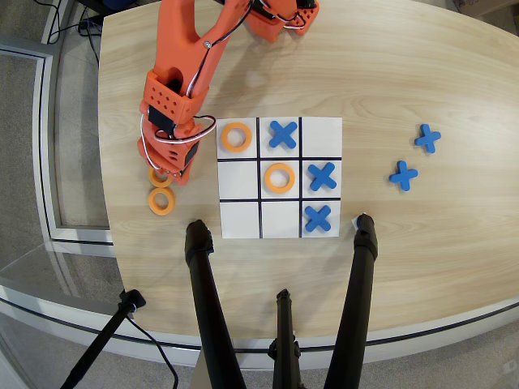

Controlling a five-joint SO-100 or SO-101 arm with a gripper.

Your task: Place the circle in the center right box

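In the overhead view the orange arm reaches down to the left of the white nine-cell board (280, 230). Its gripper (167, 168) hangs over an orange circle (156, 177) on the table and covers most of it. How the jaws stand is hidden by the wrist. A second loose circle (160, 201) lies just below it. The center right box (239, 180) is the bare middle-row cell at the board's left side in this view, opposite a blue cross (322, 176). More rings fill the top left cell (236, 137) and the central cell (279, 177).
Blue crosses lie in the top middle cell (282, 134) and the bottom right cell (317, 217). Two loose crosses (427, 138) (403, 175) rest on the table to the right. Black tripod legs (207, 300) (357, 292) cross the front of the table.
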